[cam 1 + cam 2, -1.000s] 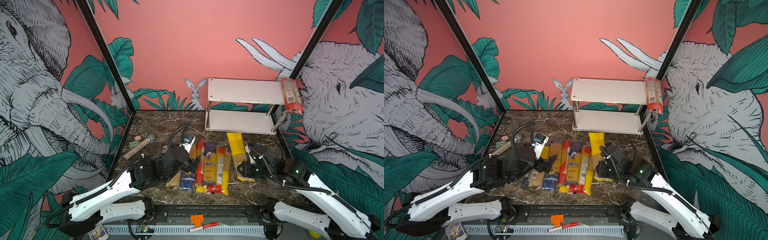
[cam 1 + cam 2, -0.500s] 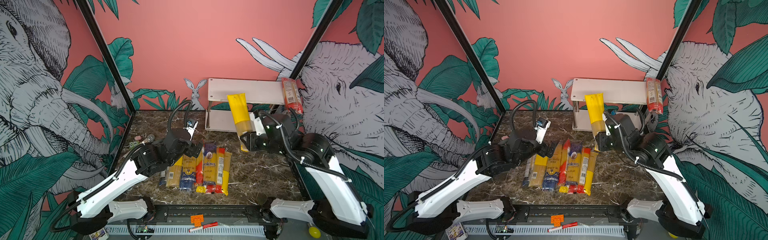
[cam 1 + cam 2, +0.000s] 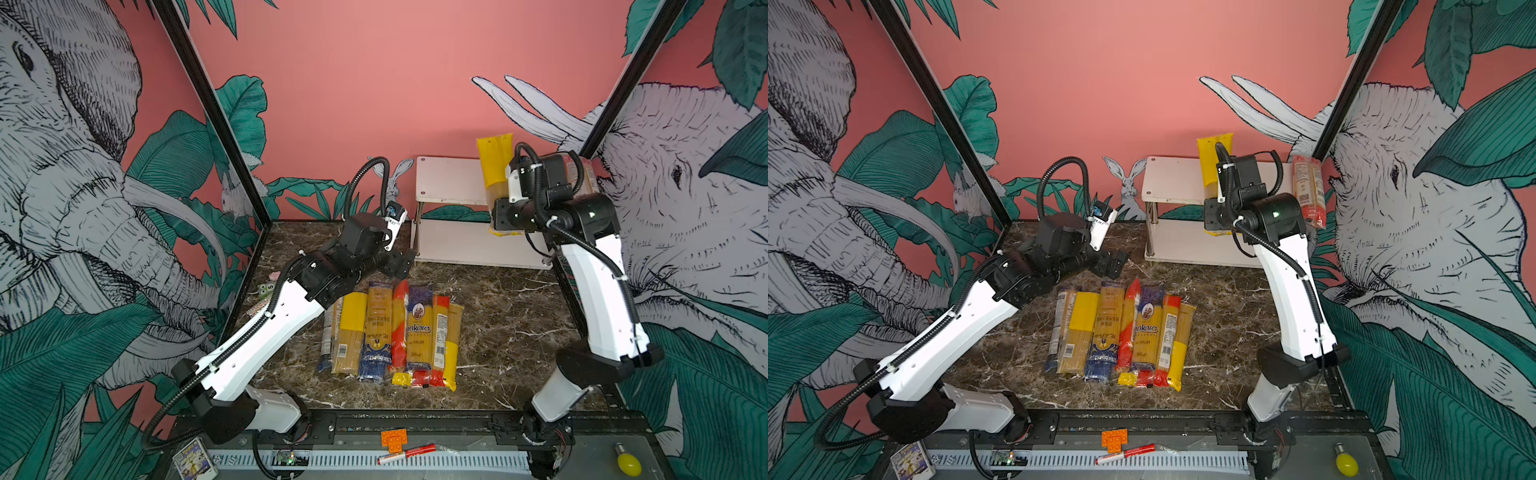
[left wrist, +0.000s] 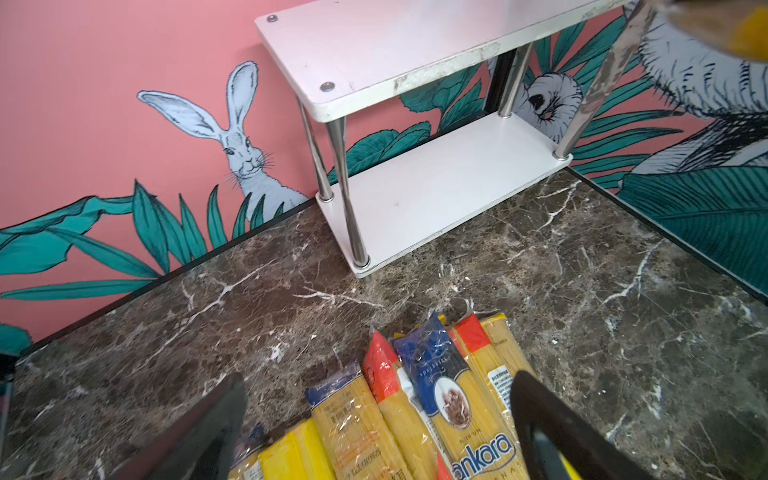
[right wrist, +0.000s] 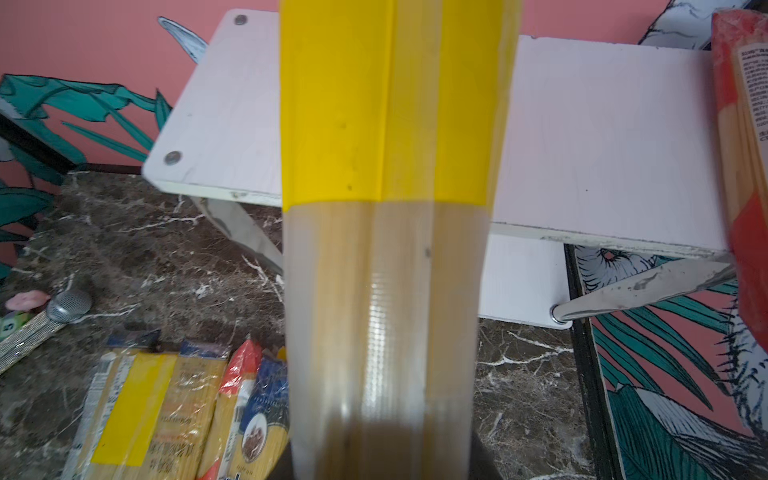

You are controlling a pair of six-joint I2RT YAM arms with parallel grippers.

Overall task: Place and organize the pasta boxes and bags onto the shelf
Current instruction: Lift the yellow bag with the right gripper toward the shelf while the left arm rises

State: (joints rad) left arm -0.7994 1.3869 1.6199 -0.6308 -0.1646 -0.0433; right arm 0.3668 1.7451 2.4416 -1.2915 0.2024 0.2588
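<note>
Task early: one red pack (image 3: 1308, 189) lies on the shelf (image 3: 449, 180) top at its 3 o'clock end, lower board bare, about seven packs (image 3: 390, 332) in a row on the table (image 3: 498, 316). Right gripper (image 3: 500, 214), arm raised, pinches a yellow-ended pack (image 3: 493, 162) near its lower end, yellow end to 12 o'clock, over the top board at 9 o'clock of the red one, not set down. Left gripper (image 4: 378, 378) hovers over the row's 12 o'clock ends, fingers (image 4: 208, 419) spread, empty.

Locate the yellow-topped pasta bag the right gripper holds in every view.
Top view: yellow-topped pasta bag upright, before the shelf's middle.
Top view: the same place.
Left wrist: probably the blurred yellow bit at a corner.
Right wrist: fills the middle.
Landmark: the shelf's white top board, in all four.
</note>
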